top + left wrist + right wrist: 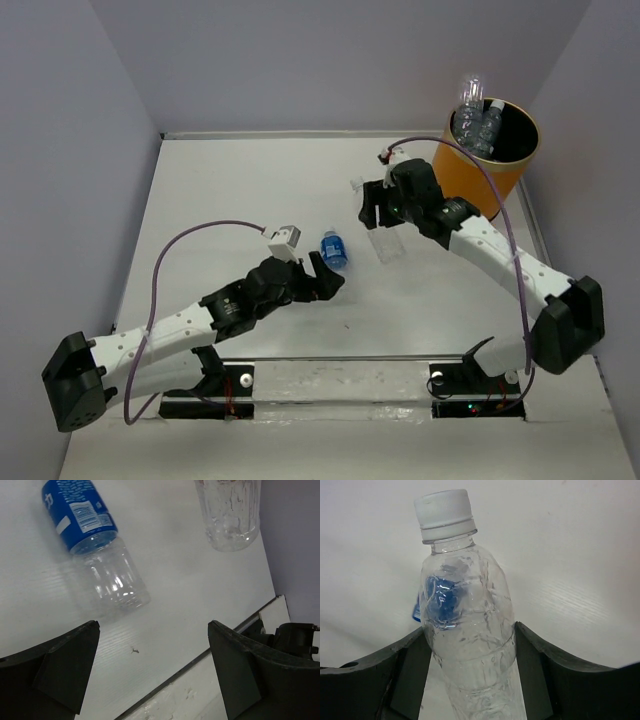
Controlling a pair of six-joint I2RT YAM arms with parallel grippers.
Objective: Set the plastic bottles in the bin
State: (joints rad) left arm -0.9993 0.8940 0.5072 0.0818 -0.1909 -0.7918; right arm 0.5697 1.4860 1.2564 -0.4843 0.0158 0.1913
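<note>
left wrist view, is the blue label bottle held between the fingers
No, the blue-label bottle lies on the table beyond the left gripper, whose open fingers touch nothing.

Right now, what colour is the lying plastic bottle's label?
The clear plastic bottle's label is blue with white print; left wrist view.

You have the lying bottle (333, 249) (95, 545) on the table (230, 190), just ahead of your left gripper (325, 275) (152, 630) and to its left, apart from both fingers. Ahead and to that tool's right is the held bottle (383, 235) (467, 630), seated between the fingers of your right gripper (378, 205) (470, 645), cap away from the wrist. The bin (470, 180) stands near that gripper, on its wrist side. The binned bottles (475, 120) are inside it, one reaching above the rim.
</note>
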